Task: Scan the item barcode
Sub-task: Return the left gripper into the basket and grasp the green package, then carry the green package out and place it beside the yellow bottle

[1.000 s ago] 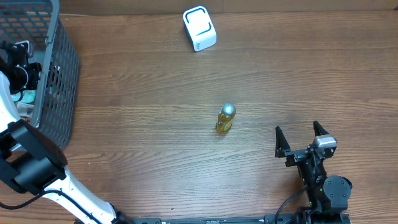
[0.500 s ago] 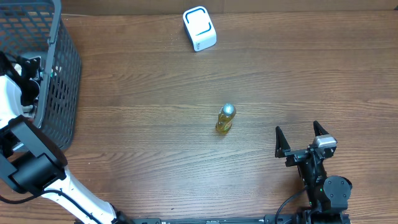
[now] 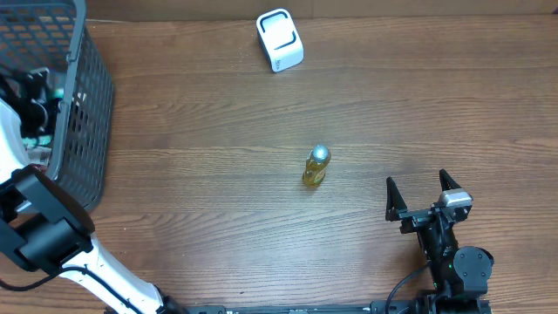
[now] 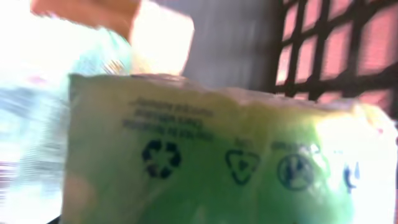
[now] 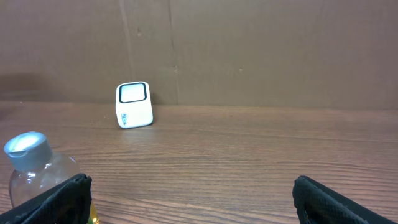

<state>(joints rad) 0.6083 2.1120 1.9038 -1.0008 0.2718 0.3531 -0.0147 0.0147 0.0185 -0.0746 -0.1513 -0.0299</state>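
**Step in hand:** picking the item, by my reading. The left claw (image 3: 37, 92) is down inside the wire basket (image 3: 87, 96), hard up against a green packet (image 4: 217, 162).

**Left claw:** its fingers show in neither view, so I cannot tell whether it is wide, narrow or gripping.

**Right claw:** spread wide, empty, idle over the table (image 3: 218, 235).

**Green packet:** directly in front of the left claw and filling its wrist view, with basket mesh beyond it to the upper right. Its long axis runs across the claw, side to side, slightly tilted. The face with recycling marks and small print points at the claw. No barcode shows on that face.

**Other stock:** a white scanner (image 3: 280, 39) lies well away from both claws. A yellow bottle (image 3: 316, 166) with a silver cap lies near the right claw, ahead and to its left.

**Next move calls for:** a lift clear of the basket, then turning the packet to find the barcode and facing it to the scanner.
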